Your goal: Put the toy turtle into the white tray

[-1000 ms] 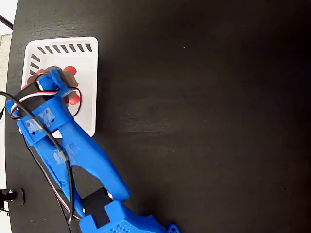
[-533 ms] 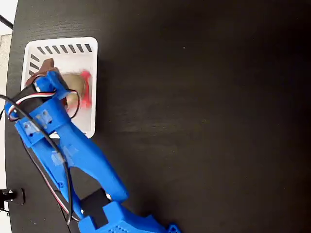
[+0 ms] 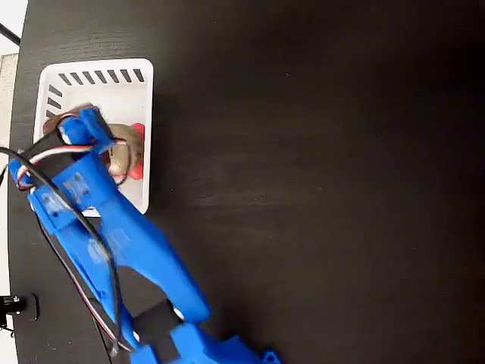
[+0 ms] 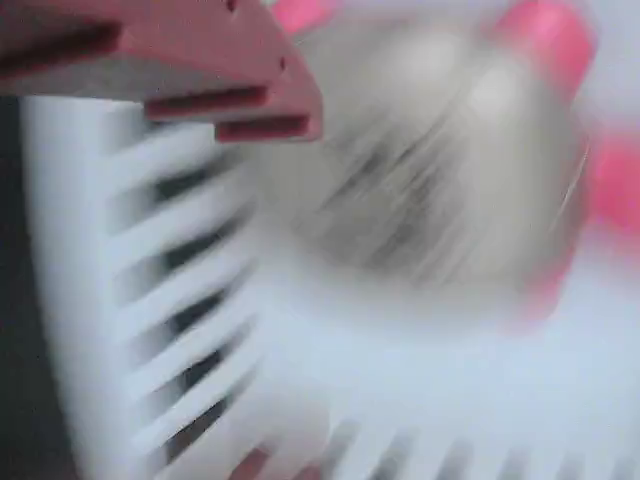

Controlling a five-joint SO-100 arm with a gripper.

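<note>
Blue arm, gripper poised over the white tray — finger spread hidden by the arm above and blurred in the wrist view, so cannot tell. Toy turtle has dropped free since a second ago, now lying inside the tray by its right wall — placement looks done.

The toy turtle shows blurred, its tan shell edged with pink. It lies inside the white tray, by the slotted wall. A pink end effector finger juts in top left.
</note>
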